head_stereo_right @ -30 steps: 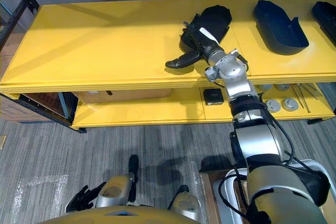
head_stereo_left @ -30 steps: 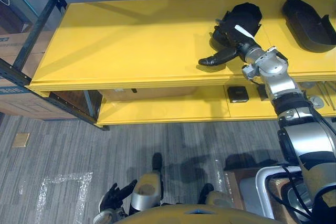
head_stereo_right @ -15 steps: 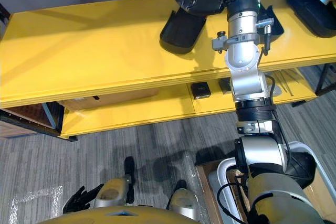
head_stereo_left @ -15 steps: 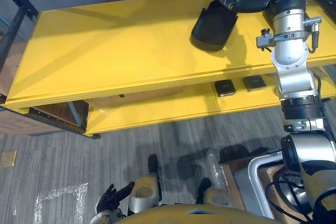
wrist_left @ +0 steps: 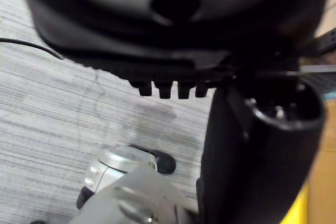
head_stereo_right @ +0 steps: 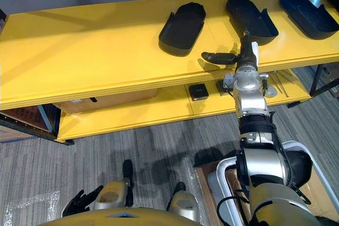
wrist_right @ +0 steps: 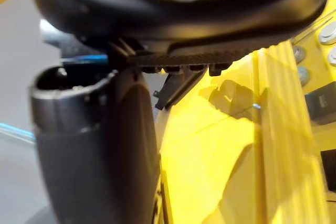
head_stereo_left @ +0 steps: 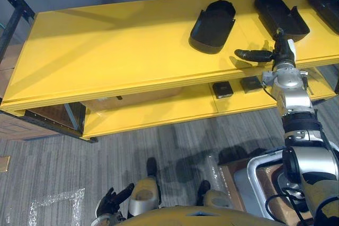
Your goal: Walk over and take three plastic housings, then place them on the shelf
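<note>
Four black plastic housings lie on the top of the yellow shelf (head_stereo_left: 106, 51): one in the middle (head_stereo_left: 213, 25), a second (head_stereo_left: 280, 14) and a third to its right and a fourth (head_stereo_left: 324, 1) at the far right. My right hand (head_stereo_left: 258, 55) hovers over the shelf's front part, just right of and nearer than the middle housing, apart from it. Its thumb points left, its fingers to the shelf's back, with nothing in them. In the right wrist view the thumb (wrist_right: 94, 145) stands over the bare yellow shelf (wrist_right: 210, 156). My left hand (head_stereo_left: 114, 202) hangs low by my side, fingers spread and empty.
The lower shelf board (head_stereo_left: 159, 112) carries two small black boxes (head_stereo_left: 222, 88) and a cardboard box sits under the top board. A dark rack frame (head_stereo_left: 10, 3) stands at the left. A grey-white bin (head_stereo_left: 259, 183) is on the floor at my right.
The camera has shifted. My right hand, open over the shelf's far part a second ago, has drawn back to the shelf's front. The middle housing stays on the shelf.
</note>
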{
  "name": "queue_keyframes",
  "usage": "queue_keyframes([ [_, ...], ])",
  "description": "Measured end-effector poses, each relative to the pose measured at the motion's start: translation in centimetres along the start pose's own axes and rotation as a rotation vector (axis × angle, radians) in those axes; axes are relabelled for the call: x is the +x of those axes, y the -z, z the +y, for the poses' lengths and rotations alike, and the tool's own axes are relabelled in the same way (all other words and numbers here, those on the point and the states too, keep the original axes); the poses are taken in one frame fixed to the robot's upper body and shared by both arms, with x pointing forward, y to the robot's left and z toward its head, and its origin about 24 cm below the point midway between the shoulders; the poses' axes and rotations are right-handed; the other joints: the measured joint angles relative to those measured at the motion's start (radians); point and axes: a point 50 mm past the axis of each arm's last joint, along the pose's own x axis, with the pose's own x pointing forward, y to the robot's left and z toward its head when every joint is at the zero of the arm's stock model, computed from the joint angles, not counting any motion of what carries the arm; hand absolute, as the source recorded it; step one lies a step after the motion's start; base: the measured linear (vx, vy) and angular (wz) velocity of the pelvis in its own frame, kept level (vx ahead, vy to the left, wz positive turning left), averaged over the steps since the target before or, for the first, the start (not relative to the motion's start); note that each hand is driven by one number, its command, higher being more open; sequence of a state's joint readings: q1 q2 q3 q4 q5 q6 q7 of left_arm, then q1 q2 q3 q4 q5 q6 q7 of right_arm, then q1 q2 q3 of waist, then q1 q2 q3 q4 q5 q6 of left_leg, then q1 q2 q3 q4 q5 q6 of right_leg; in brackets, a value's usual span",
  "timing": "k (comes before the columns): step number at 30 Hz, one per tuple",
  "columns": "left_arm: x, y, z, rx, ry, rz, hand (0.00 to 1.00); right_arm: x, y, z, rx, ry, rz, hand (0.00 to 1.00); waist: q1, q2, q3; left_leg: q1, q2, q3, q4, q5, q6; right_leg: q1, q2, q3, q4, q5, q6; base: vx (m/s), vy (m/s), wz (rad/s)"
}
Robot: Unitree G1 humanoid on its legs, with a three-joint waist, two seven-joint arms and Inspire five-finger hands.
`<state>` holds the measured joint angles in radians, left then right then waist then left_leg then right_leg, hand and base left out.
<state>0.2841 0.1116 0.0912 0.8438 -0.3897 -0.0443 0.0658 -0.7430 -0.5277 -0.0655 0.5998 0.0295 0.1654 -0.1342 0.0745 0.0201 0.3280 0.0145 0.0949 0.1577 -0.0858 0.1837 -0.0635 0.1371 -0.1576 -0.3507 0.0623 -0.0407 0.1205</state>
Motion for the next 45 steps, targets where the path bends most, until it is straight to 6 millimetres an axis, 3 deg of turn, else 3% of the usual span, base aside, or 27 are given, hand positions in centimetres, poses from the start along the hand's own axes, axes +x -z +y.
queue_keyframes([
  [4,0.0,0.0,0.0,-0.001,0.0,0.001,1.0,-0.2,-0.9,1.1,-0.12,-0.055,-0.109,1.0,0.005,-0.001,-0.001,-0.003,-0.003,-0.007,0.0,0.0,0.0,0.006,0.0,-0.005,-0.009,0.002,0.002,0.02,-0.007,0.07],
  [15,0.0,0.1,-0.1,-0.002,0.003,0.003,1.0,-0.9,-1.0,4.5,-0.425,-0.183,-0.19,1.0,0.004,-0.001,0.0,-0.006,-0.016,-0.005,0.0,-0.002,0.005,0.001,-0.014,-0.004,-0.011,0.004,0.007,0.0,0.0,0.0],
  [24,0.0,0.1,-0.1,-0.001,-0.004,0.005,1.0,-1.3,-1.9,5.2,-0.638,-0.091,-0.308,1.0,0.006,-0.001,0.0,-0.007,-0.012,-0.004,-0.001,-0.002,0.006,0.002,-0.013,-0.003,-0.011,0.005,0.008,0.0,0.0,0.0],
  [32,0.1,0.0,-0.2,0.002,-0.011,0.018,1.0,-2.5,-5.1,6.6,-0.657,-0.094,-0.467,1.0,0.013,-0.001,0.0,-0.009,-0.007,-0.004,0.0,-0.005,0.007,0.001,-0.011,-0.003,-0.012,0.005,0.007,0.0,0.0,0.0],
  [45,0.2,-0.2,-0.3,0.01,-0.022,0.02,1.0,-1.8,-7.4,8.2,-0.761,-0.207,-0.427,1.0,0.037,-0.003,-0.001,-0.021,-0.009,-0.016,-0.001,-0.002,0.011,0.005,-0.011,-0.016,-0.011,0.005,0.007,0.0,0.0,0.03],
])
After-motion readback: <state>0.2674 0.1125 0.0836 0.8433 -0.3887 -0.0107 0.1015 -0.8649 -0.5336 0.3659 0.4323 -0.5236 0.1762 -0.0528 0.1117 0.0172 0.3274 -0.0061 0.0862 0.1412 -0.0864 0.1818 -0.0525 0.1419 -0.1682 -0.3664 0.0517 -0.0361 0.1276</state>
